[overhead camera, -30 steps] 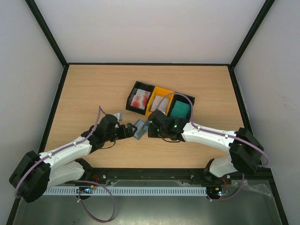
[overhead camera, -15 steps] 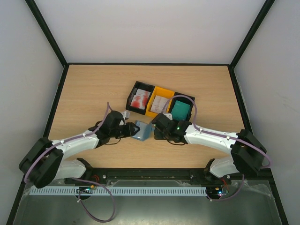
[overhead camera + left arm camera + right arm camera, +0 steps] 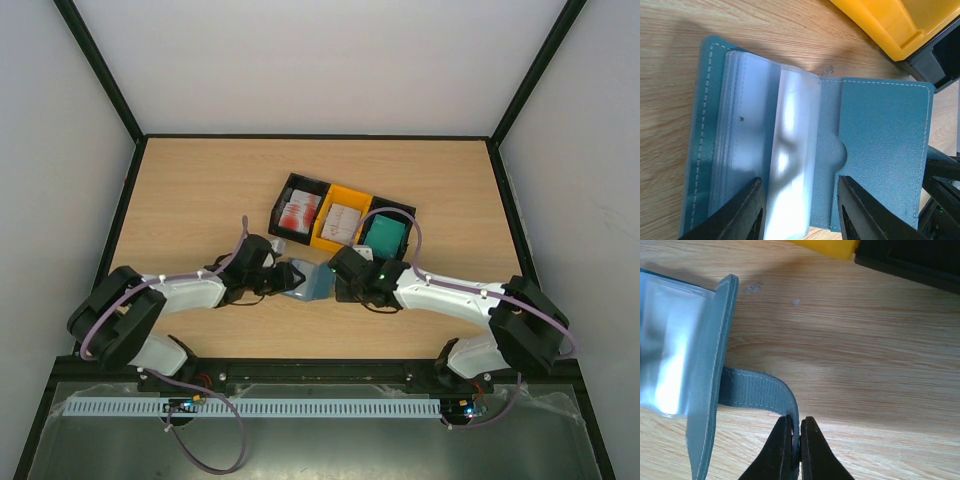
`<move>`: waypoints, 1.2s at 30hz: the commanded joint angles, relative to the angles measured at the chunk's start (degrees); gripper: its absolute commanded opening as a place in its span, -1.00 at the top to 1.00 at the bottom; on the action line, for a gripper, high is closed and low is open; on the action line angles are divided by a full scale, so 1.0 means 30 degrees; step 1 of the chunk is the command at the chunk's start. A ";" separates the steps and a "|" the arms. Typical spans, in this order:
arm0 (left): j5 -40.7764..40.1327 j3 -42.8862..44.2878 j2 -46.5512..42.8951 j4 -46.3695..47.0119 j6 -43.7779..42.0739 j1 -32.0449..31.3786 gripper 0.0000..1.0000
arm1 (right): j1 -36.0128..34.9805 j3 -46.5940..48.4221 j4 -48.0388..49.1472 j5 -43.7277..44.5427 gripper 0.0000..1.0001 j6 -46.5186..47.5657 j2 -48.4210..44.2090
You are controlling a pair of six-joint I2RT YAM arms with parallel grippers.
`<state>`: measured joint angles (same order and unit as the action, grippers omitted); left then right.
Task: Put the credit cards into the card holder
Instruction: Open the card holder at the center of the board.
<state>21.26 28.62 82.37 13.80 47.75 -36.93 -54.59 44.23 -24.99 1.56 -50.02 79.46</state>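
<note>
The blue-teal card holder [image 3: 306, 281] lies open on the table between both grippers. In the left wrist view its clear sleeves [image 3: 752, 125] fan up from the left cover, and the right cover [image 3: 882, 145] is tilted up. My left gripper [image 3: 797, 215] stands partly open, its fingers straddling a raised sleeve, gripping nothing. My right gripper [image 3: 796, 440] is shut on the holder's clasp strap [image 3: 757, 392]. The credit cards sit in the bins: red-and-white cards [image 3: 298, 212], whitish cards [image 3: 343, 220], teal cards [image 3: 384, 237].
Three joined bins stand just behind the holder: a black bin [image 3: 283, 199], a yellow bin [image 3: 352, 193] and another black bin [image 3: 400, 210]. The yellow bin's corner [image 3: 900, 25] is close above the holder. Black frame rails border the table.
My left arm has swung right to the holder and its jaws have narrowed from wide open. The holder has shifted slightly right and now lies spread open.
</note>
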 commanded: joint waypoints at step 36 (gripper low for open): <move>0.1151 0.1352 0.1724 -0.0876 -0.0095 -0.0462 0.44 | 0.0354 0.2612 0.2400 -0.3253 0.61 0.0709 -0.1123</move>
<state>24.43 31.18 87.05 12.49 48.29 -37.91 -53.63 49.69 -21.23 -4.69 -48.88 73.56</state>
